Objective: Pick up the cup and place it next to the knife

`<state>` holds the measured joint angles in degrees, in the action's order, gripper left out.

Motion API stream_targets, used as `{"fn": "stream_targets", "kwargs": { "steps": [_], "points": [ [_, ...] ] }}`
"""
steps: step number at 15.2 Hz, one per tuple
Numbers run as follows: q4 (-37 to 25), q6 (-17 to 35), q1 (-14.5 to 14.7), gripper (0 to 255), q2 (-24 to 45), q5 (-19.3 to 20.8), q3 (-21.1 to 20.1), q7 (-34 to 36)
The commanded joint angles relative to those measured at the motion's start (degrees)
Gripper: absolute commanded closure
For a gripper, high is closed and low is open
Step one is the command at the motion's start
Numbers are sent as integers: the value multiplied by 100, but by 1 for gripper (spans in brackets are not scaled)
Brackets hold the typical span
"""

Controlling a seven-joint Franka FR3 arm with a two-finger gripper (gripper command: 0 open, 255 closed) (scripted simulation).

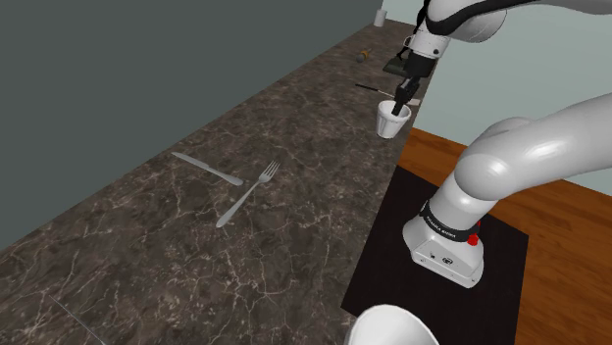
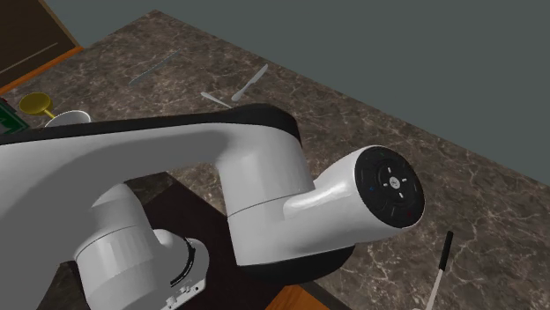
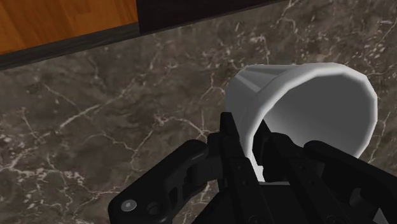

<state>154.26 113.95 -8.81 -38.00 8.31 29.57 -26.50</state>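
A white cup hangs at the counter's edge on the shoulder view's right, with my black gripper coming down onto its rim. In the wrist view the gripper is shut on the cup: one finger is inside the wall and one outside, and the cup is tilted. The grey knife lies far to the shoulder view's left on the dark marble counter, beside a fork. In the second exterior view the cup's rim peeks over the arm, and the knife lies farther back.
Small items crowd the counter's far end: a green object, a thin stick and a grey cup. A black-and-white utensil lies on the counter. The stand and wooden floor border the counter.
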Motion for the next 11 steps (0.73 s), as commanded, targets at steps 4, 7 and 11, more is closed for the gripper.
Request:
{"fn": "stream_targets", "kwargs": {
  "steps": [4, 7, 11],
  "points": [
    [-279, -444, -1, 255, -169, -50, -128, 75],
    [-461, -698, 5, 255, -244, -82, -197, 112],
    [-718, -1025, 18, 255, -319, -129, -281, 158]
  ]
}}
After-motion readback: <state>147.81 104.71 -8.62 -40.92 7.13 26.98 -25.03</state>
